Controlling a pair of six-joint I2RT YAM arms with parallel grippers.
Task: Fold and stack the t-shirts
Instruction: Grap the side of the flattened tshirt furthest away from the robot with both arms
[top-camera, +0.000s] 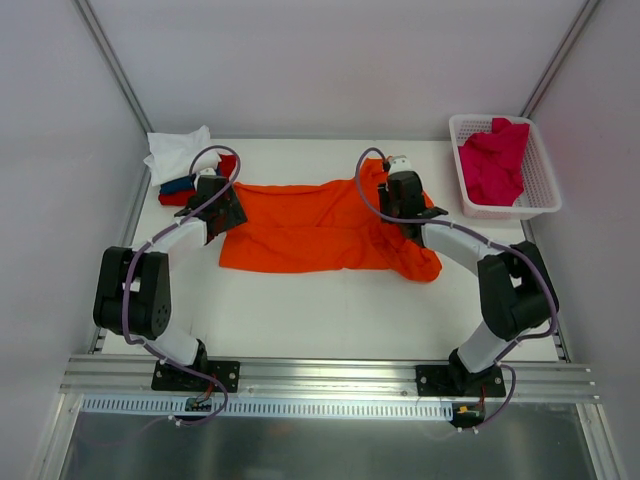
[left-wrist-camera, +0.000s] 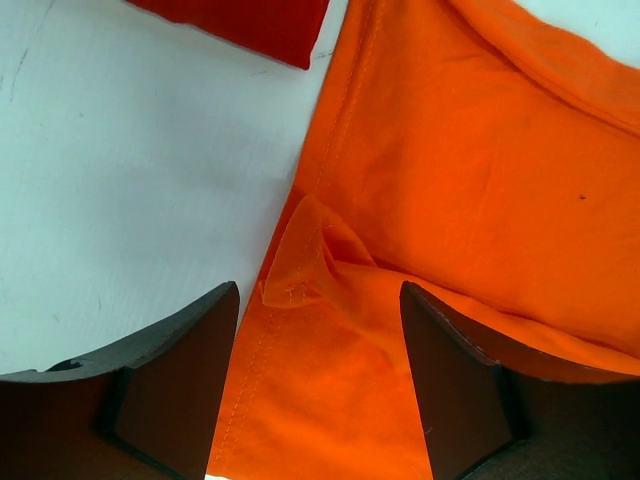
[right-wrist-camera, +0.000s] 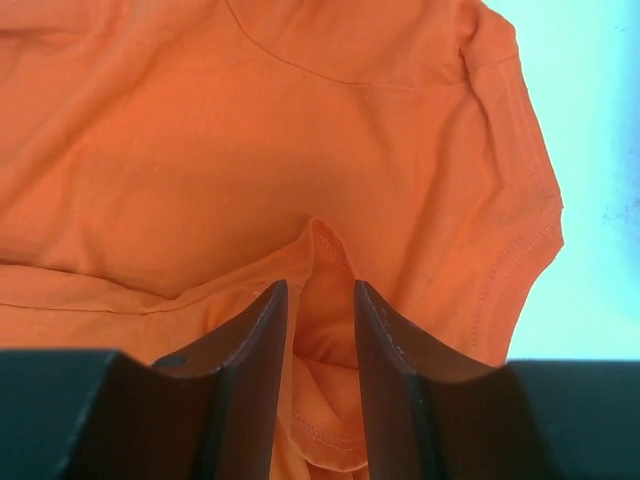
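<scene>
We saw the left end effector (left-wrist-camera: 320, 290) spread and the right end effector (right-wrist-camera: 320, 285) slightly parted over the orange t-shirt (top-camera: 300, 230), so lifting straight seemed safest.

The large bright orange cloth t-shirt (left-wrist-camera: 480, 200) is a soft, matt knit with stitched hems. My left fingers (left-wrist-camera: 190, 380) are dark, hard and smooth, with a dull sheen. The white table (left-wrist-camera: 120, 180) is smooth and faintly scuffed. The white lattice basket (top-camera: 540, 185) looks like plastic.
</scene>
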